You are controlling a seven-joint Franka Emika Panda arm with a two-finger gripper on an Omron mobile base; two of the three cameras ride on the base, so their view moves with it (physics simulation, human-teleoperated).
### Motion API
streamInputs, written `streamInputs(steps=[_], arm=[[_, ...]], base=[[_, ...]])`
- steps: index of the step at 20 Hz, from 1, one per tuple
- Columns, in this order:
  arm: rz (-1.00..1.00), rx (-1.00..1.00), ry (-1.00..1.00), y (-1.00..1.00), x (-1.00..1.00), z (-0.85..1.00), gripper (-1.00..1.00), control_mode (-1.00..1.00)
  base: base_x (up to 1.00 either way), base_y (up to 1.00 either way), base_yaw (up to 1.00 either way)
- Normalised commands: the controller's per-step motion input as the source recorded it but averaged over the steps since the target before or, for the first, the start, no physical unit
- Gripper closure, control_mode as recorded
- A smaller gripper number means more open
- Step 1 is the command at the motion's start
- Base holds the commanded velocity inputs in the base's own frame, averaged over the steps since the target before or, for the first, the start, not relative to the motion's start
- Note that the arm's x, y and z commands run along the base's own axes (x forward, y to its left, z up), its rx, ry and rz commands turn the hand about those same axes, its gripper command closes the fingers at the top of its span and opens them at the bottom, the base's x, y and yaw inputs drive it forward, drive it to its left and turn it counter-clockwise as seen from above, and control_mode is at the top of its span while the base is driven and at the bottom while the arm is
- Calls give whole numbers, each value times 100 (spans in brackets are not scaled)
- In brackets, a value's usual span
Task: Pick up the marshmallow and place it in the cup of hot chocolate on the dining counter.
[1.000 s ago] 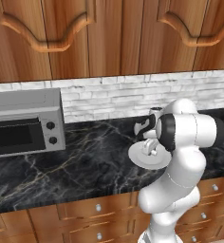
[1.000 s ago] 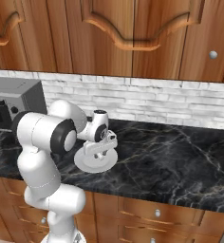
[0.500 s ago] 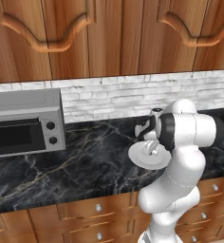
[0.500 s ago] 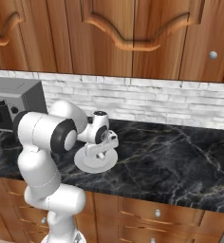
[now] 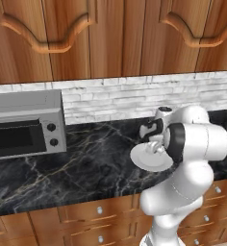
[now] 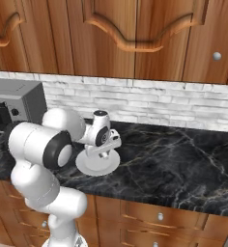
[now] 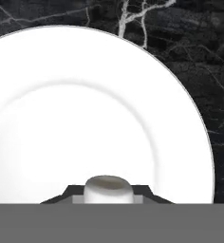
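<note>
One tiny marshmallow (image 7: 108,189) sits between the jaws over the plate (image 7: 47,118); whether they pinch it, I cannot tell. Looks soft, light; hold its sides gently.

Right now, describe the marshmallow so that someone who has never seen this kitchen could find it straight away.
Start at the grey microwave oven on the narrow black marble worktop, then look along the worktop to the round flat white plate. The tiny white soft-edged marshmallow sits over the plate's inner part, between the end effector's dark fingertips; unlike the flat plate, it is a small raised lump.
</note>
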Motion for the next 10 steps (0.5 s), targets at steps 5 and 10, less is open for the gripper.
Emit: streamInputs(steps=[5, 10], arm=[[-13, 4, 0, 5, -70, 83, 100, -100], [-9, 6, 0, 28, -79, 73, 100, -100]], base=[[0, 0, 0], [0, 0, 0]])
